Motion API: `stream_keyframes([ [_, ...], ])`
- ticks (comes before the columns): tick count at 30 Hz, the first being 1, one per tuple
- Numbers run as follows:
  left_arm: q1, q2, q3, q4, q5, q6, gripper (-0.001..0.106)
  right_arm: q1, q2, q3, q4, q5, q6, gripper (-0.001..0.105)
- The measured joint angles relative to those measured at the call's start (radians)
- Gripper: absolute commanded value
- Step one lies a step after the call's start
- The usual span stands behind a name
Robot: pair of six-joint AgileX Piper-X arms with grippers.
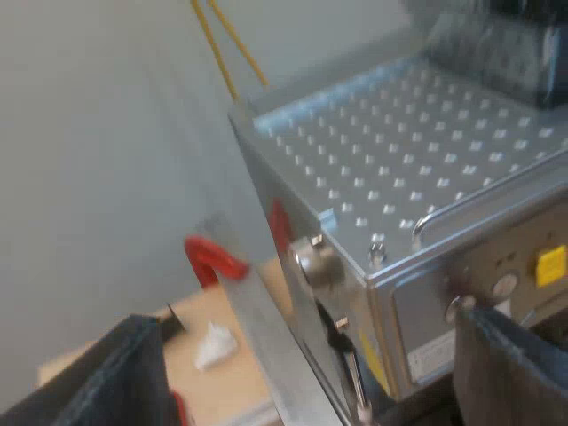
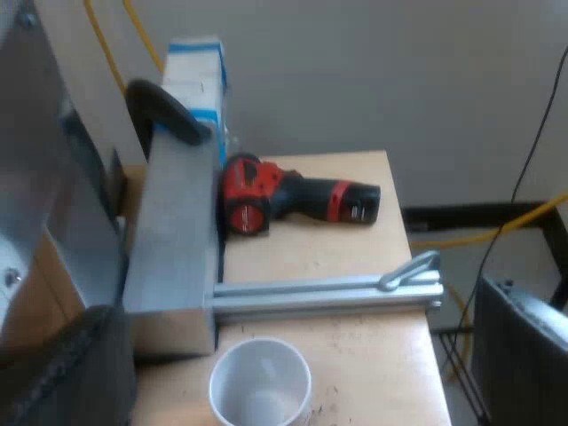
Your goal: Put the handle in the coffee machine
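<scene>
Left wrist view: you've got the left pincer open, fingers wide apart w/ nothing held. You see the espresso machine close below it, from above and at an angle, w/ one top corner of the machine btwn the two fingers. Its top is a dimpled metal tray w/ a rail along the front edge. The bean hopper is at the far end, blurred. On the front there's a yellow label. A metal knob sticks out at the corner, w/ a thin metal wand below it. Beside the machine is the wooden table, w/ a red hooked piece and a small white scrap on it. Yellow cables run up the wall behind.

Right wrist view: your right pincer is also open and empty. Btwn its fingers, lower down, a white cup stands upright on the table. It's just beside an aluminium bar that lies flat and meets a grey metal block. Past the bar, a red-and-black cordless drill lies on its side. A blue-and-white box stands behind the block, w/ a black handle at the block's top.
</scene>
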Motion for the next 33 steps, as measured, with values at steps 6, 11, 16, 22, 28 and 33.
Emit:
stream_keyframes([
  [6,0.0,-0.135,-0.007,-0.003,0.0,0.0,0.069,0.0,-0.171,-0.002,0.043,-0.009,-0.002,0.079],
  [11,0.0,-0.273,-0.007,0.013,0.0,0.0,0.069,0.0,-0.358,-0.003,0.088,-0.008,-0.002,0.079],
  [16,0.0,-0.344,-0.009,0.131,0.0,0.0,0.069,0.0,-0.466,-0.004,0.164,-0.008,-0.002,0.079],
  [22,0.0,-0.404,-0.009,0.289,0.0,0.0,0.069,0.0,-0.558,-0.004,0.296,-0.008,-0.002,0.079],
  [28,0.0,-0.465,-0.007,0.414,-0.002,0.0,0.069,0.0,-0.615,-0.007,0.373,-0.008,-0.002,0.079],
  [33,0.0,-0.504,0.009,0.475,-0.001,0.0,0.069,0.0,-0.612,-0.014,0.429,-0.008,-0.002,0.079],
])
